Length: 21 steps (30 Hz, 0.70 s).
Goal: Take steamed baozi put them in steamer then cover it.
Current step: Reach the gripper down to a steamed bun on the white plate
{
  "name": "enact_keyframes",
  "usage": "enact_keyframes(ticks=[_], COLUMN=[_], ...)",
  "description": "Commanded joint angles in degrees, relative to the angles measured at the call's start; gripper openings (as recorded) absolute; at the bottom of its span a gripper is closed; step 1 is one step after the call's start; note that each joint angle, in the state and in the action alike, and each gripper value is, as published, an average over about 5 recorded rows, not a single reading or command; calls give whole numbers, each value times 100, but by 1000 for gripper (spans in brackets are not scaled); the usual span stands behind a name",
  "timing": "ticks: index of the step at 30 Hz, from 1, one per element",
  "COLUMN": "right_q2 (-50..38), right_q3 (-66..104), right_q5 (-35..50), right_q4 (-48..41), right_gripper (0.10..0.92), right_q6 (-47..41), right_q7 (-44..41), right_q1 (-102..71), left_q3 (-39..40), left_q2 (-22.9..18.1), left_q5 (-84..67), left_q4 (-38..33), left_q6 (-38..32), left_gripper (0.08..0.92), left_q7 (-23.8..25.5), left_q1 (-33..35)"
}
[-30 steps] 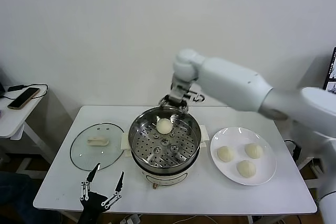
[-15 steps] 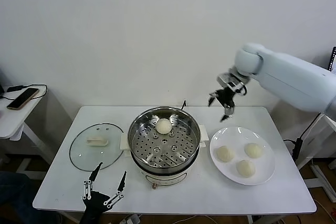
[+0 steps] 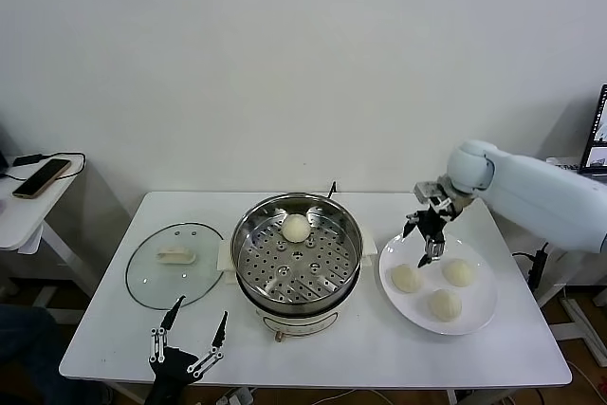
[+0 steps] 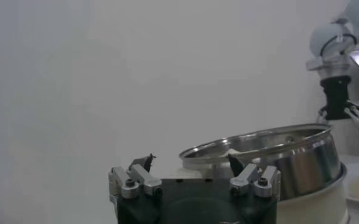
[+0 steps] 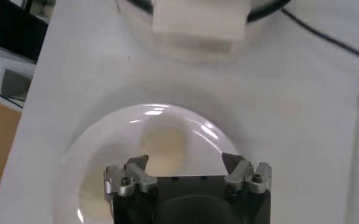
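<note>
The steamer (image 3: 299, 301) stands mid-table with one baozi (image 3: 297, 227) on its perforated tray, toward the back. Three more baozi (image 3: 406, 278) lie on a white plate (image 3: 484, 299) to its right. My right gripper (image 3: 424, 242) hangs open and empty above the plate's back-left part, over the leftmost bun, which shows between its fingers in the right wrist view (image 5: 161, 146). The glass cover (image 3: 142, 277) lies flat on the table left of the steamer. My left gripper (image 3: 190, 329) is open and empty, raised at the table's front edge, facing the steamer (image 4: 270, 152).
The white table (image 3: 332, 353) ends close behind the steamer at a wall. A side table with a phone (image 3: 43, 177) stands at the far left. A black cable (image 5: 325, 36) runs on the table near the steamer's base.
My right gripper has moved from the steamer's back rim to the right and down over the plate, open and empty. The baozi stays in the steamer. The left gripper has barely moved.
</note>
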Motion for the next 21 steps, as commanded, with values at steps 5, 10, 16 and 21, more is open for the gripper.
enact_keyframes(ticks=[5,10,16,21], right_q2=[15,98,157,177], right_q3=[161,207,251,290], right_q5=[-127,-172,-269,-314], right_q4=[-82,-151,-215,-233], right_gripper=[823,823,822,798], right_q6=[-142,-122,-107,-105], right_q7=[390,466,476,501], right_q1=[-656,-743,-826,-859], left_q3=[-3,-10,-8,-18], left_q2=[8,4,-7,-4], left_q5=[2,2,1,-1], left_q4=[21,54,59,62], left_q6=[-17,-32,-36,-39], left_gripper=[823,823,823,823], left_q7=[-11,-14,-17,-23], left_q1=[3,0,-7,-10])
